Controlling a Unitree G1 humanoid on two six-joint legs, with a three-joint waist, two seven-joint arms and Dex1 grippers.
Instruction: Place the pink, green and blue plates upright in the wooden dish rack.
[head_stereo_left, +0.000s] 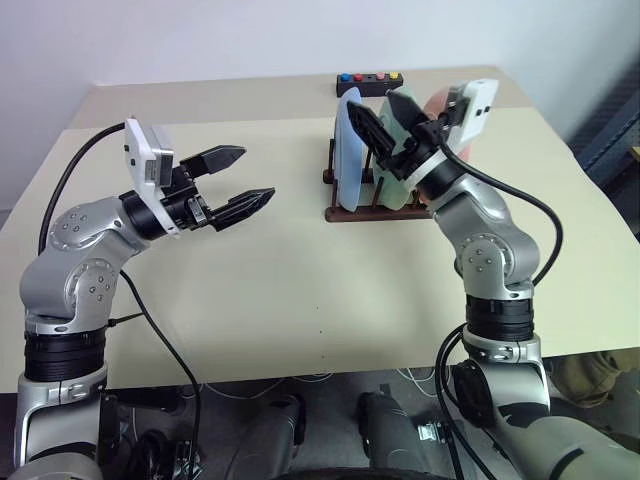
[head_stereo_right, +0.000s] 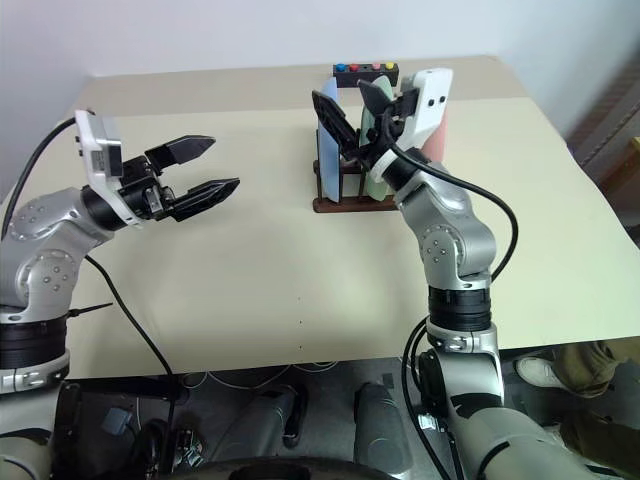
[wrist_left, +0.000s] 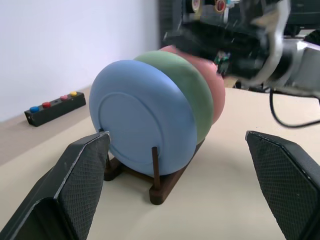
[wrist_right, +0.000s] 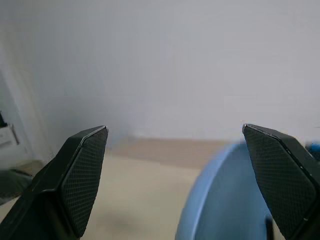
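The blue plate (wrist_left: 142, 117), the green plate (wrist_left: 192, 85) and the pink plate (wrist_left: 218, 95) stand upright, side by side, in the dark wooden dish rack (head_stereo_left: 365, 213) at the far middle of the table. The blue one is nearest my left side. My right gripper (head_stereo_left: 372, 102) is open just above the tops of the blue and green plates, holding nothing. The blue plate's rim (wrist_right: 225, 200) lies below its fingers. My left gripper (head_stereo_left: 257, 172) hovers open and empty over the table, well to the left of the rack and pointing toward it.
A small black box with coloured buttons (head_stereo_left: 368, 77) sits just behind the rack near the table's far edge. The beige table (head_stereo_left: 280, 290) spreads wide in front of the rack. Cables trail from both arms.
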